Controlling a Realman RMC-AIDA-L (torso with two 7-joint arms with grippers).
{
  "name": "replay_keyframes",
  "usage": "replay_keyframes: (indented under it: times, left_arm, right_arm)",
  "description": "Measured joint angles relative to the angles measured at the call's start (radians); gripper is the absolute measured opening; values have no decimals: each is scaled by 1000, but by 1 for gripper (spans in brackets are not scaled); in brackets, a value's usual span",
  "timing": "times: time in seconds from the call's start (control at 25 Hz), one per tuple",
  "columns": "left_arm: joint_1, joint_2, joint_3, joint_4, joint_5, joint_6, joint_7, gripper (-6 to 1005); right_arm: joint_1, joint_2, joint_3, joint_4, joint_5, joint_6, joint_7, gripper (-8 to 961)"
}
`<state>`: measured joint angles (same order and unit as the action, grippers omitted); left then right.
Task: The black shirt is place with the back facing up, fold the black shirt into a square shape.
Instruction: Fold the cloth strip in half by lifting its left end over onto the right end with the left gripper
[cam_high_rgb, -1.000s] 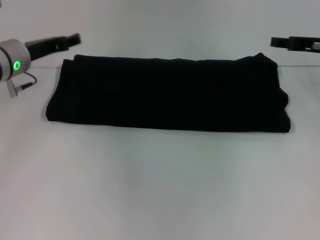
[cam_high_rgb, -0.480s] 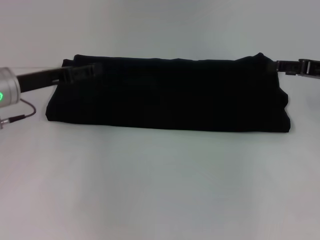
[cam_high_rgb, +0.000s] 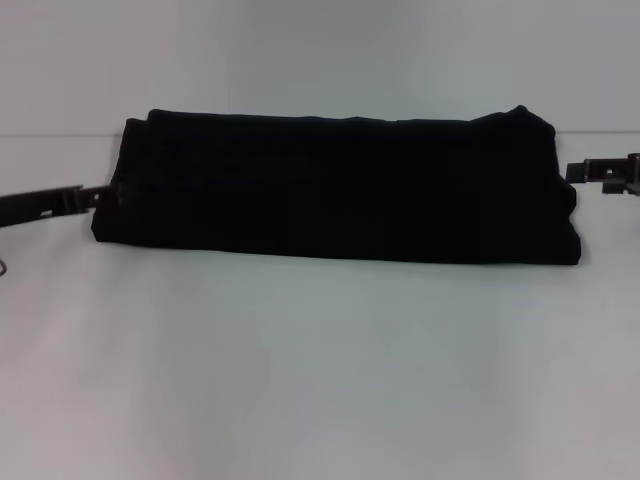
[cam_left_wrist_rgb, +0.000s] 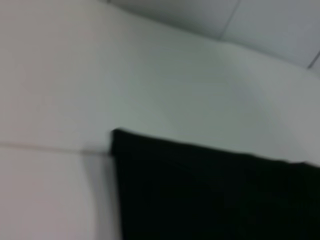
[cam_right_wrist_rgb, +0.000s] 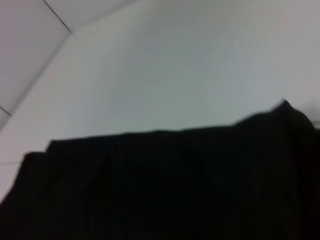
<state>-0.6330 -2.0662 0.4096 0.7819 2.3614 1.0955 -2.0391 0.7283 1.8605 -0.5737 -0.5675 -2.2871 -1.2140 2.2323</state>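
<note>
1. As it lies now, the black shirt (cam_high_rgb: 340, 185) is folded into a long, low band, much wider than deep, stretched side to side across the far half of the white bench (cam_high_rgb: 320, 370).
2. No lettering shows on the upper face; plain black fabric only.
3. Shirt's near edge runs almost straight. Its right end looks thicker, w/ a rounded, bunched fold at the near right corner and a small peak at the far right corner.
4. Left end: squared corners, w/ a slight step at the far left corner where layers don't quite line up.
5. Left pincer (cam_high_rgb: 100, 195) comes in low from the left edge of the head view, its dark arm nearly level w/ the bench. Tip sits right at the shirt's left end, about mid-depth; whether it's touching the cloth is hard to confirm, black on black. Can't tell whether its fingers are spread or pressed together.
6. Right pincer (cam_high_rgb: 585, 172) reaches in from the right edge, tip just beside the shirt's right end, about mid-depth. Finger state: can't tell either.
7. Left wrist view: a shirt corner (cam_left_wrist_rgb: 210, 195) on pale bench, a seam line running up to it.
8. Right wrist view: shirt (cam_right_wrist_rgb: 165, 185) fills the lower part, far edge w/ its peaked corner against the bench.
</note>
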Motion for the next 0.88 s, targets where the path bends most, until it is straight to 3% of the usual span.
replay_keyframes:
  times: [0.24, 0.56, 0.88]
  left_arm:
    - [-9, -2, 11, -22, 89, -71, -46, 890]
    - [-46, 6, 58, -131, 97, -212, -44, 891]
    - [-61, 10, 84, -166, 99, -259, -41, 891]
  right_arm:
    - [2, -2, 10, -1, -5, 24, 9, 809]
    - [17, 2, 6, -2, -5, 44, 10, 809]
    - [19, 6, 7, -2, -5, 55, 10, 808]
